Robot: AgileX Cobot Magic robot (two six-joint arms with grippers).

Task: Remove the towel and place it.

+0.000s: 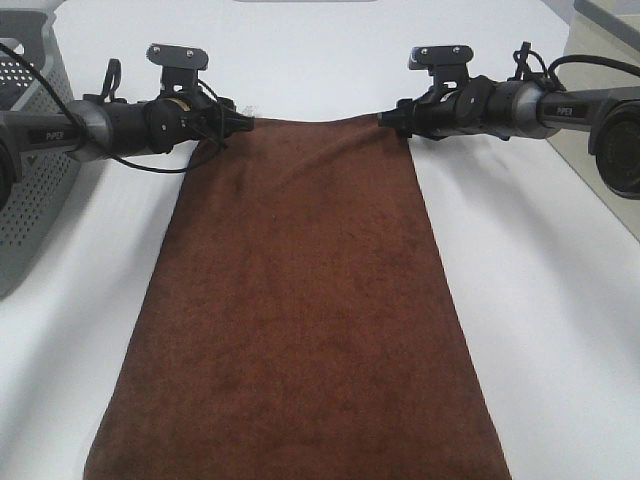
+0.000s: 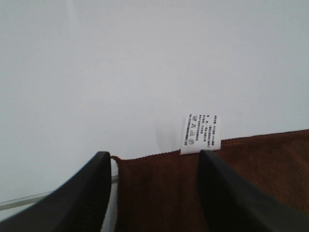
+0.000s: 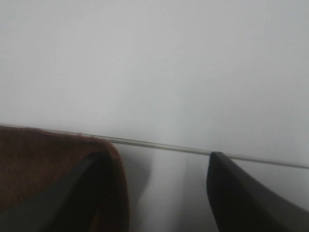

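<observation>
The dark reddish-brown towel lies flat on the white table, reaching from the far middle to the near edge of the exterior high view. My left gripper is at its far left corner, by the white tag. Its jaws stand apart with the towel's edge lying between them. My right gripper is at the far right corner. Its jaws stand apart too, and the towel corner rests against one finger.
A grey slotted basket stands at the table's left edge, beside the left arm. A grey object sits at the back right corner. A thin seam runs across the white table beyond the towel.
</observation>
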